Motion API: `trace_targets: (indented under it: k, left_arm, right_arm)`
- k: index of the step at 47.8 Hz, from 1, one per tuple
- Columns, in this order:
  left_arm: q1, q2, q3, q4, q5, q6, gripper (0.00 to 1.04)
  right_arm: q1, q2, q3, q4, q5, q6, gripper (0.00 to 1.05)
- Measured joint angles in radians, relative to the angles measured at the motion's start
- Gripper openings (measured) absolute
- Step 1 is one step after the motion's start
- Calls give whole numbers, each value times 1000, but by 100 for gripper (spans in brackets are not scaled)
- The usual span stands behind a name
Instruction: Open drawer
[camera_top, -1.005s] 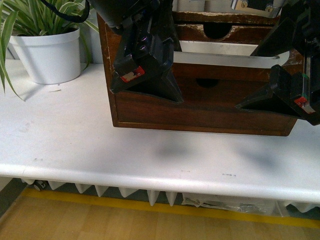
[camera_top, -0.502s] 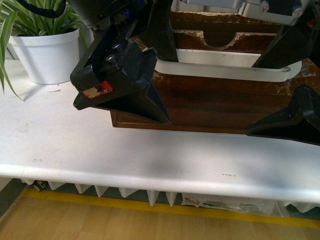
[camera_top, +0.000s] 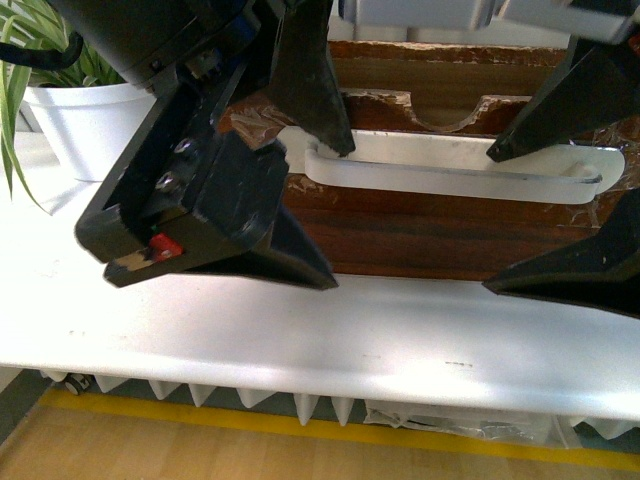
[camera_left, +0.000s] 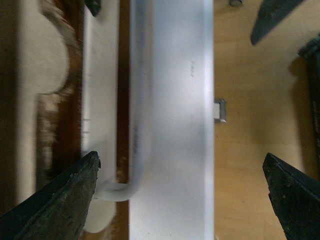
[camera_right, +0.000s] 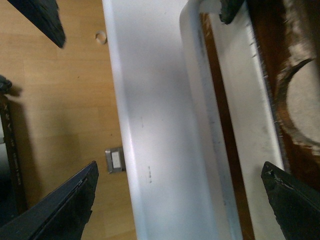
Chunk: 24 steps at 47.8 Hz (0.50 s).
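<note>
The drawer (camera_top: 440, 228) is dark wood, with a half-round notch (camera_top: 450, 112) in its chipped rim and a long white handle (camera_top: 455, 168) taped on its front. My left gripper (camera_top: 333, 215) is open, its upper fingertip at the handle's left end. My right gripper (camera_top: 492, 220) is open, its upper fingertip against the handle's right part. In the left wrist view the handle (camera_left: 140, 100) lies between the open fingers of my left gripper (camera_left: 181, 165), and one fingertip (camera_left: 87, 172) touches its bent end. In the right wrist view the handle (camera_right: 200, 75) runs between the fingers of my right gripper (camera_right: 179, 172).
The white table (camera_top: 300, 320) stretches in front of the drawer down to its front edge, with wooden floor (camera_top: 200, 450) below. A white plant pot (camera_top: 75, 125) stands at the back left. The cabinet's upper part shows behind the drawer.
The drawer front and its handle have come out toward me and sit lower in the front view. Both open grippers have come nearer with them, their upper fingers staying at the handle.
</note>
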Motion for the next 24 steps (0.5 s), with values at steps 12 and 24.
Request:
trace_targets:
  k: [12,24]
  left_arm:
    - [-1,-144,-134,262,35,-122,99]
    - [13,-386,-405,682,-106,-369,99]
  right_arm:
    - [-40,-150,-100,137,-55,98,96]
    - [-100,-347,-302,390,-13,296,96]
